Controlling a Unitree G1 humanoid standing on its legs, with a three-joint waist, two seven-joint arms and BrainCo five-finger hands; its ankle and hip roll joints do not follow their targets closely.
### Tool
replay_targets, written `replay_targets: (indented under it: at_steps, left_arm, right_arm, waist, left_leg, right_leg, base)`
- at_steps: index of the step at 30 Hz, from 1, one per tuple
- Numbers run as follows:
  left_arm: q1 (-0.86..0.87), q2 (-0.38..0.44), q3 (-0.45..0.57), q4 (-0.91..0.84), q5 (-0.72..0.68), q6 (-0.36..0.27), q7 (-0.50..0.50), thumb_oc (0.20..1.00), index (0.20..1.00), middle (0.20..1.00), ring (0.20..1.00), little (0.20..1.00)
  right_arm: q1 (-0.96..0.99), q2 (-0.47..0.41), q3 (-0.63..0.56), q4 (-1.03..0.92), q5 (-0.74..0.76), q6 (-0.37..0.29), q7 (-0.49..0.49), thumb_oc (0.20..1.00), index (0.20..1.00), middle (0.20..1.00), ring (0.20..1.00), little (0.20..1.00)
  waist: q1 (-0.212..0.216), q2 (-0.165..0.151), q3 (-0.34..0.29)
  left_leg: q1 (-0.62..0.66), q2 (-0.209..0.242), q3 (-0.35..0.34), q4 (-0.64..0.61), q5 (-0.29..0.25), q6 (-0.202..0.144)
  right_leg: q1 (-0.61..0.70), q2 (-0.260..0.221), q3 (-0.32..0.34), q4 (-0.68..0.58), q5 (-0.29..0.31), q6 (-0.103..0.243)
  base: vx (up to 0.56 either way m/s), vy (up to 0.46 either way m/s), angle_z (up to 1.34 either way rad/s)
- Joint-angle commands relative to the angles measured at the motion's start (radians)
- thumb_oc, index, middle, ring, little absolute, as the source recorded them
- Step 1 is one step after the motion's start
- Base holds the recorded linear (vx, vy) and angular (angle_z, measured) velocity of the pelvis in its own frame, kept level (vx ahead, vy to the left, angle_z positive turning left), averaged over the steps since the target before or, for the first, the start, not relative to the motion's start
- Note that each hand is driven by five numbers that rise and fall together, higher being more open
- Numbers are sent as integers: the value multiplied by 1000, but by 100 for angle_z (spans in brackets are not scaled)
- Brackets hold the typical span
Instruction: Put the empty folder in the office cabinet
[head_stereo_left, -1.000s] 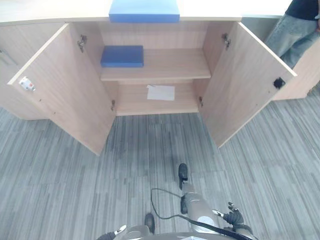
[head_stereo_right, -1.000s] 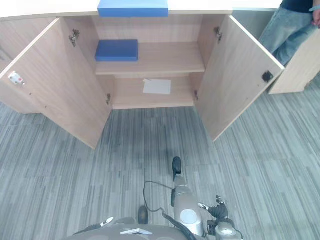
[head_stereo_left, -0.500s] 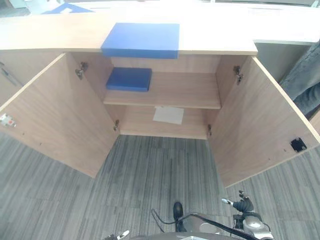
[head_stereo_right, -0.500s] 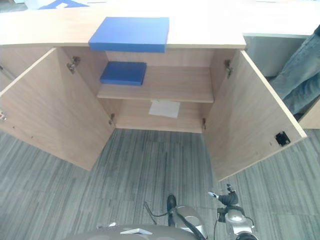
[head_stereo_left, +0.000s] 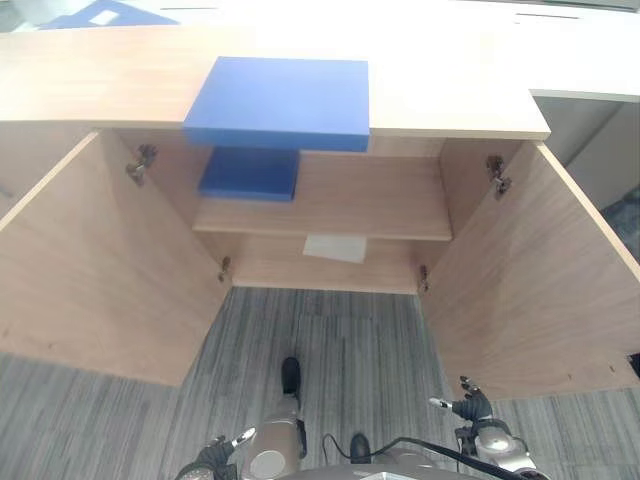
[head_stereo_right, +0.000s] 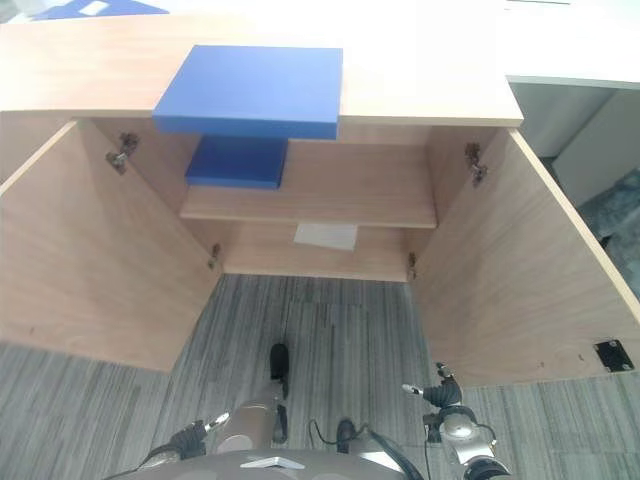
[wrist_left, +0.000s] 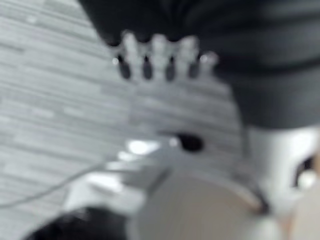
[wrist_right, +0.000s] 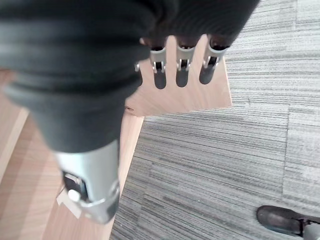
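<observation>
We find the blue folder (head_stereo_left: 278, 102) flat on the cabinet top (head_stereo_left: 450, 90), overhanging the front edge above the open shelves, long side across. It lies well ahead and up from both low, empty hands: left hand (wrist_left: 160, 60) and right hand (wrist_right: 182, 67), fingers relaxed. We judge the left nearer.

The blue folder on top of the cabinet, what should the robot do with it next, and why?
Probably raise a hand toward the blue folder lying on the cabinet top. Both doors are open, and the left hand and right hand hang low, open and holding nothing. Another folder lies on the shelf, with bare space beside it.
</observation>
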Motion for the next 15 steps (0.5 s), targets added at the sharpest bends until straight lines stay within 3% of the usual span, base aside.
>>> replay_targets:
  at_steps: [1,4,5,8,13,15]
  left_arm:
    - [-12,18,-50,-41,-5,16,35,1000,1000,1000,1000,1000]
    - [-21,26,-76,-54,-10,14,41,1000,1000,1000,1000,1000]
    - [-24,40,-90,-73,-8,12,47,1000,1000,1000,1000,1000]
    - [-25,60,-108,-97,-2,11,62,1000,1000,1000,1000,1000]
    - [-23,81,-110,-98,-14,13,61,1000,1000,1000,1000,1000]
    - [-16,100,-99,-106,-6,6,54,1000,1000,1000,1000,1000]
  right_arm:
    - [32,-41,-4,-90,-17,0,-25,1000,1000,1000,1000,1000]
    - [33,-31,-6,-87,-60,-15,-11,1000,1000,1000,1000,1000]
    - [27,-21,6,-95,-108,-11,-21,1000,1000,1000,1000,1000]
    - [11,-15,30,-111,-143,1,-50,1000,1000,1000,1000,1000]
    - [-10,-15,41,-100,-157,-11,-68,1000,1000,1000,1000,1000]
    - [-21,-21,55,-105,-189,-23,-73,1000,1000,1000,1000,1000]
  waist:
    - [2,-6,-20]
    - [-3,7,-32]
    - [-4,27,-38]
    - [-2,48,-36]
    - [-3,54,-33]
    - [5,48,-23]
  left_leg:
    - [32,-7,45,76,-65,47]
    - [92,-22,37,32,-86,67]
    - [150,-28,34,-10,-91,83]
    - [191,-33,40,-34,-98,104]
    - [217,-24,64,-50,-110,103]
    - [215,-11,89,-49,-111,95]
  right_leg:
    - [-78,-46,-6,66,22,80]
    - [-95,-65,-32,105,7,92]
    - [-134,-82,-83,172,-7,98]
    - [-213,-104,-146,300,4,111]
    - [-264,-112,-184,289,22,123]
    - [-274,-137,-189,213,71,147]
  base:
    - [214,244,-78]
    - [182,228,-41]
    - [127,201,-25]
    - [83,157,-20]
    - [33,-12,-8]
    - [5,-152,-27]
